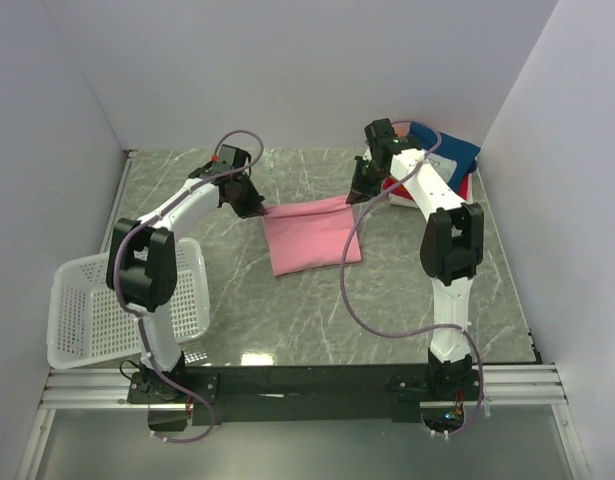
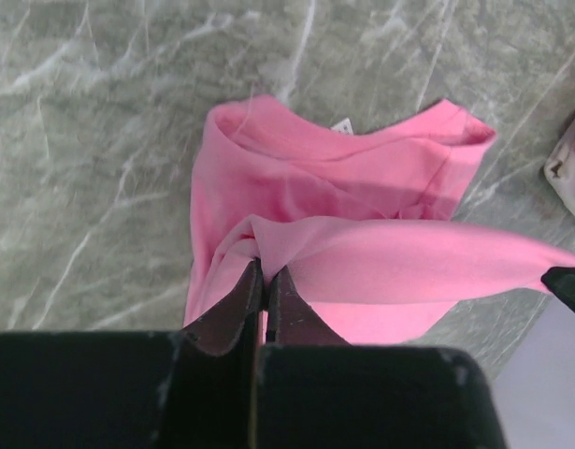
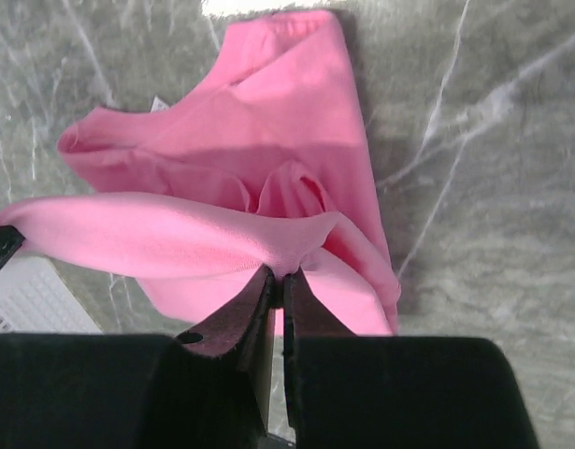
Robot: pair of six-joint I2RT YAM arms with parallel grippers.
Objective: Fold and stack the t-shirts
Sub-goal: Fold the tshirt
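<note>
Pink cloth t-shirt (image 1: 309, 238): mid grey marbled surface (image 1: 287, 320), far edge lifted taut. Left gripper (image 1: 257, 209): jaws clamped on its far left corner. Right gripper (image 1: 355, 195): jaws clamped on far right corner. White mesh basket (image 1: 87, 320): near left.

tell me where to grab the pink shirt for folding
Grip the pink shirt by its two far corners, one per pincer, from either side: it lies roughly flat, and the left pincer and right pincer are shut there, its far edge lifted between them.
</note>
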